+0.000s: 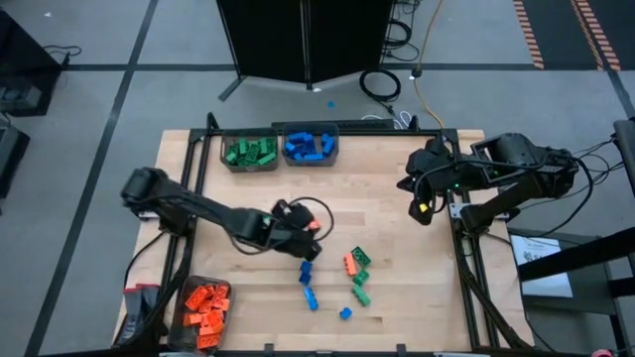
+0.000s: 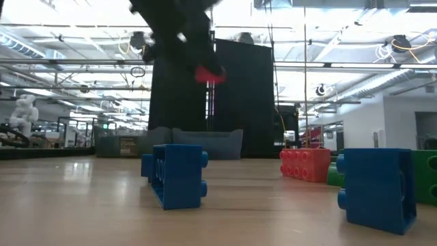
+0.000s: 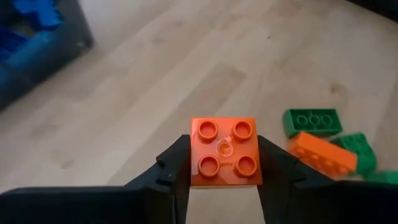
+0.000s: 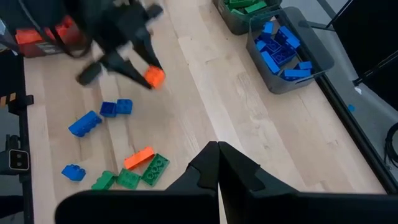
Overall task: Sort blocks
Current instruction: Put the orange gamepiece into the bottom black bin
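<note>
Above pale wood, left gripper [image 3: 224, 180] jaws clamp a square orange four-stud block [image 3: 224, 153] — right jaws together.

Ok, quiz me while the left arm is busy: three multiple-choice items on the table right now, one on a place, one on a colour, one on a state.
1. Where does the bin of orange blocks sit in the high view?
A. near left corner of the table
B. far edge, beside the blue bin
C. under the right arm

2. What colour is the block in the left gripper?
A. blue
B. green
C. orange

3. How is the right gripper?
A. shut, empty
B. shut on a blue block
C. open over the bins

Answers: 1 A, the orange-filled bin stands at the near left corner. 2 C, the left wrist view shows an orange four-stud block between the fingers. 3 A, its fingers meet with nothing between them.
</note>
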